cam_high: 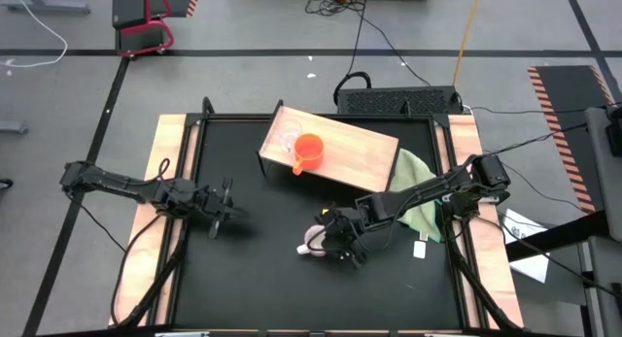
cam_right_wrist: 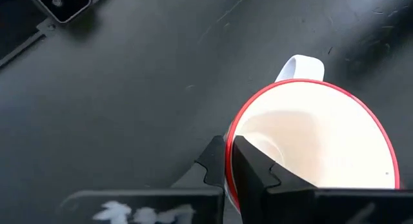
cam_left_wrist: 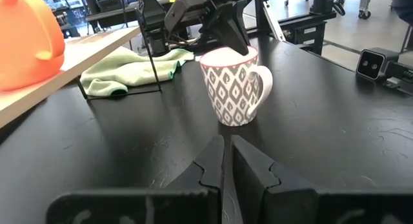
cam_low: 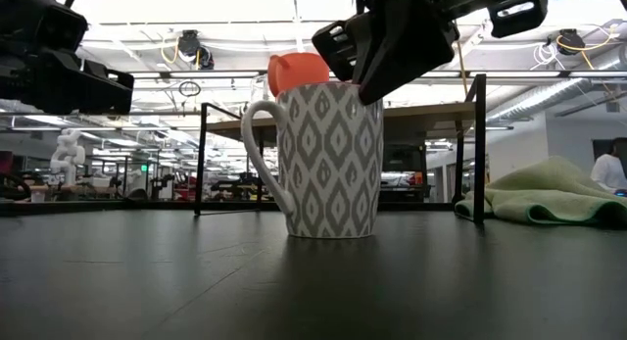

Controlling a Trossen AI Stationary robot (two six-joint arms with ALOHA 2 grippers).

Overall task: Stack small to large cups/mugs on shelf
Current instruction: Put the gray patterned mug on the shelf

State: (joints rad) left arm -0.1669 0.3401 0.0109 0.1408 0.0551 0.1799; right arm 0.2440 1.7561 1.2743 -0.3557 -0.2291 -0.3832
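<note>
Grasp of the last cup in hand, by the look of it. Right hand (cam_right_wrist: 229, 161) down at the rim of the white ceramic mug with the grey speckled lattice pattern and thin red lip (cam_right_wrist: 310, 146), one finger inside the wall, one outside, fingers narrow with the wall pinched between. Mug upright on the black table (cam_high: 272, 279), base apparently not yet lifted, handle on the side away from the wrist.

Beyond the right hand, toward the far edge: the light wooden board shelf on thin black legs (cam_high: 360, 148), carrying the orange-red mug (cam_high: 309, 151) with the small clear glass cup (cam_high: 284, 143) just beside or partly under it; hard to tell which. Pale green cloth (cam_high: 416, 186) under the right forearm, near the shelf's end.

Left hand (cam_left_wrist: 226, 162) well apart from the mug, low over the table, fingers closed together on nothing, waiting.

Next, probably: firm pinch on the rim, straight lift clear of the table, carry across to the shelf, then descent onto or beside the orange-red mug. Care needed with a one-wall rim grip, since a heavy mug may swing or slip; clearance over the shelf's edge also needed.
</note>
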